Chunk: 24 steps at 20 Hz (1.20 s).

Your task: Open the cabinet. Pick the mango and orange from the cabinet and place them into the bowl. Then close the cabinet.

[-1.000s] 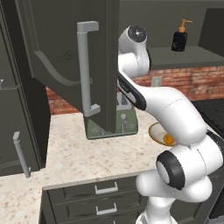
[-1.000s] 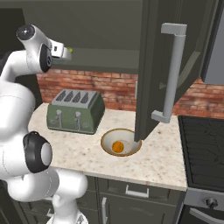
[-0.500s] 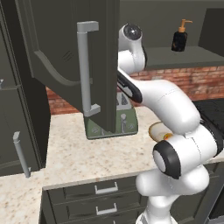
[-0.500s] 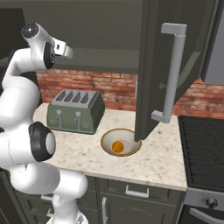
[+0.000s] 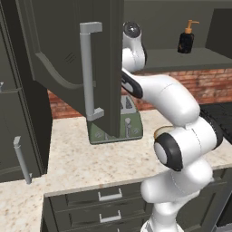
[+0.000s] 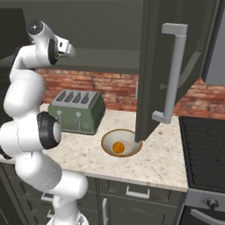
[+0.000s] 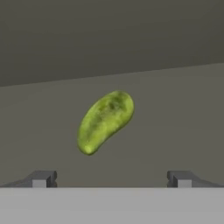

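The cabinet [image 5: 106, 59] hangs over the counter with both doors swung open; its right door [image 6: 154, 66] juts out above the bowl. On the cabinet shelf lies the green-yellow mango [image 7: 105, 121], straight ahead of my gripper [image 7: 111, 178]. The gripper is open wide and empty, a short way from the fruit, one fingertip [image 7: 41, 178] on each side. My wrist [image 6: 48, 44] is raised to shelf height. The orange [image 6: 117, 147] rests inside the tan-rimmed bowl [image 6: 107, 136] on the counter; the bowl's edge [image 5: 159, 132] peeks out behind my arm.
A green toaster [image 6: 79, 112] stands left of the bowl against the brick wall. A dark soap bottle [image 5: 186, 38] sits on the shelf to the right. A black stove [image 6: 204, 145] borders the counter's right end, and a tall dark cabinet [image 5: 18, 136] stands at the left.
My arm has folded upward and its hand has edged further toward the cabinet shelf. The gripper stayed open and the orange stayed in the bowl.
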Tool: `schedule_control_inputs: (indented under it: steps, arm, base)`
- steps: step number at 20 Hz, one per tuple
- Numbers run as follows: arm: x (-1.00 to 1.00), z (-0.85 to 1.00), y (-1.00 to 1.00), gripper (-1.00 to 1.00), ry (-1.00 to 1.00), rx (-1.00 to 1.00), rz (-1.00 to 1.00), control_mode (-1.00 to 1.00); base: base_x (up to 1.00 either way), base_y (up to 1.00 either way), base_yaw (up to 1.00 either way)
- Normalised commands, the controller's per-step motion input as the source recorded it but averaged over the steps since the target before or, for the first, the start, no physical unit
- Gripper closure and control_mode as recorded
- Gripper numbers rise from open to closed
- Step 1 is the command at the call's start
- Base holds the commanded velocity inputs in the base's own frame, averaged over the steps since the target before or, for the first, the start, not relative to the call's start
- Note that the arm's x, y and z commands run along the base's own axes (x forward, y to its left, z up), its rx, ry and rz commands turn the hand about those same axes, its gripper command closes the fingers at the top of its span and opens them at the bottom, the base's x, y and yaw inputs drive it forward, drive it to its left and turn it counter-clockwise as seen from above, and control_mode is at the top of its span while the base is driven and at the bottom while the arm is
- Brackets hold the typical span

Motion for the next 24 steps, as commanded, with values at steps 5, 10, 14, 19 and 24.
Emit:
schedule_control_inputs:
  steps: [5, 10, 14, 19, 24]
  arm:
    - [0.3, 0.04, 0.09, -1.0, 0.01, 0.0, 0.0, -1.0]
    - [0.29, 0.0, 0.05, -1.0, 0.04, 0.0, -0.01, -1.0]
    - [0.42, 0.0, 0.03, -1.0, 0.07, 0.0, -0.04, -1.0]
    - [0.39, 0.0, 0.03, -1.0, 0.08, 0.0, -0.06, -1.0]
    - [0.27, 0.0, 0.13, -1.0, 0.05, 0.0, -0.05, -1.0]
  base:
    - [0.0, 0.0, 0.0]
    - [0.0, 0.0, 0.0]
    - [0.0, 0.0, 0.0]
    - [0.0, 0.0, 0.0]
    - [0.0, 0.0, 0.0]
